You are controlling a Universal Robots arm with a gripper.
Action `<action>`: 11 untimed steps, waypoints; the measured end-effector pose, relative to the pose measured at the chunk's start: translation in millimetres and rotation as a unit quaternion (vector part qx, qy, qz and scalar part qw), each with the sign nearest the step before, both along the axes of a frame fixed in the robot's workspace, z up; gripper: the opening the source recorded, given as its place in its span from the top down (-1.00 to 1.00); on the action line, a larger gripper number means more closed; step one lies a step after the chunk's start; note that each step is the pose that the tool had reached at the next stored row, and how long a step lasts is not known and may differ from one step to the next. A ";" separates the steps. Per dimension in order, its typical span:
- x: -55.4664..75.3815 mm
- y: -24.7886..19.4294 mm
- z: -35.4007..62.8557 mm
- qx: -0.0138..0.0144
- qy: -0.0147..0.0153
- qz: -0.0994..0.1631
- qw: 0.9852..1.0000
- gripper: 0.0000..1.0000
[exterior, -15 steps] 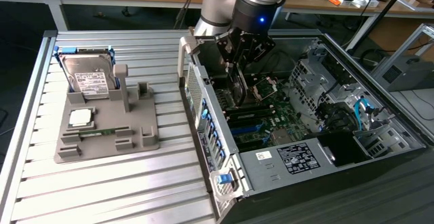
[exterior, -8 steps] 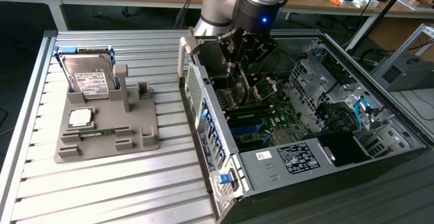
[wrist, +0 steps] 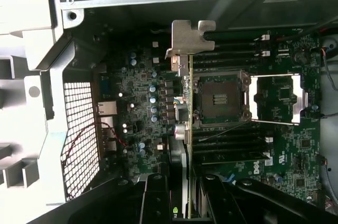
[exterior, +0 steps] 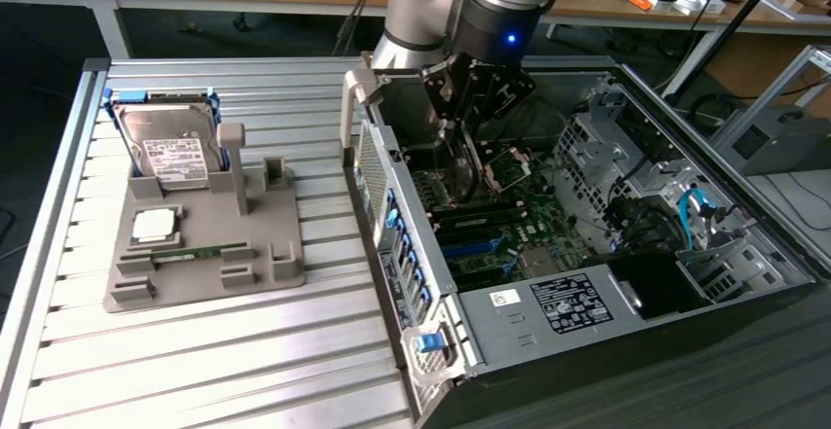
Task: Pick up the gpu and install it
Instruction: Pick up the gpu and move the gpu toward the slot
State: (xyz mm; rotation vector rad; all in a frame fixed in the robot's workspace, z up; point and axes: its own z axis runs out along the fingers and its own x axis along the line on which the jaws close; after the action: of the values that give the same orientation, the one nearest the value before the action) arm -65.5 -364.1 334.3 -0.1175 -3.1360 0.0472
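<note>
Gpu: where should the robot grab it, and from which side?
Pinch the gpu by its two flat faces from above its upper edge, as the fingers do now: it stands thin and on edge, metal bracket at one end.

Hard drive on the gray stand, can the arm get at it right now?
Probably not: the end effector is inside the case, shut on the gpu. The hard drive stands uncovered outside the case, so only that full grip is in the way.
</note>
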 end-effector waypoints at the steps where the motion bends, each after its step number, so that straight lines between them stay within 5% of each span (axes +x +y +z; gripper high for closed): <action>1: 0.9 0.0 0.0 0.000 0.000 0.000 1.000 0.46; 11: 8.4 0.0 -0.3 0.000 0.000 0.000 1.000 0.46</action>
State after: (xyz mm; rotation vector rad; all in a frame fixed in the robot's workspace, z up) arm -57.1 -364.1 334.0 -0.1175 -3.1360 0.0473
